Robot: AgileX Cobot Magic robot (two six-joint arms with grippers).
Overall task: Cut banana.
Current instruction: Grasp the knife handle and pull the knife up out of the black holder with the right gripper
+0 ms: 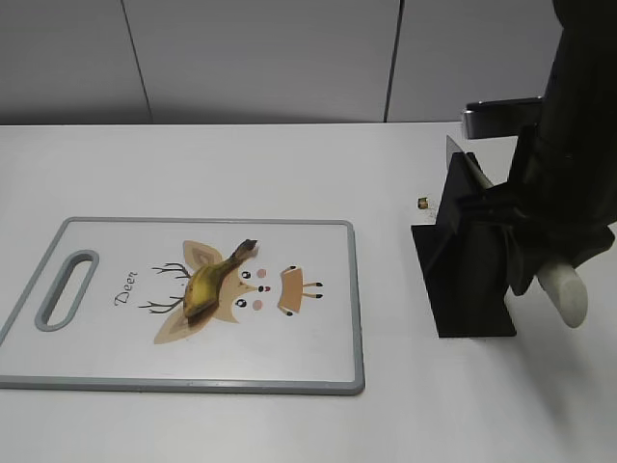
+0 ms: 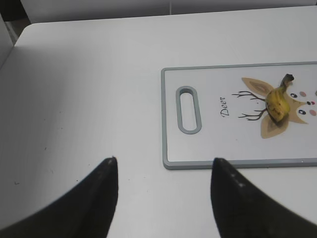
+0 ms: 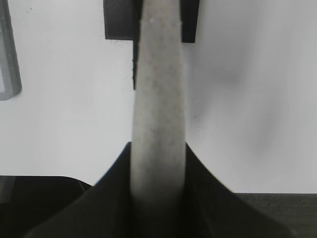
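One banana (image 1: 214,282), short and blotchy, lies on the cutting board (image 1: 116,371), over the deer print (image 1: 253,289), dark stem pointing up and right in the exterior view. Board flat on the white tabletop (image 1: 241,164); its right end is cut off in the left wrist view. Nothing touches the banana.

Left claw (image 2: 163,191): fingers apart, nothing between them, above bare tabletop just off the board's handle-slot end. Only the two dark fingertips (image 2: 99,198) show; this claw isn't in the exterior view.

Right claw (image 3: 158,163): fingers clamped on a pale knife handle (image 3: 158,99), one on each side. In the exterior view the handle end (image 1: 567,292) sticks out below the dark arm at the black knife stand (image 1: 463,280), well right of the board. The claw itself is mostly hidden there by the arm. Blade barely visible, a thin grey edge above the stand; can't tell how far it sits in the stand. Small dark item (image 1: 422,203) on the tabletop behind the stand, too small to identify.
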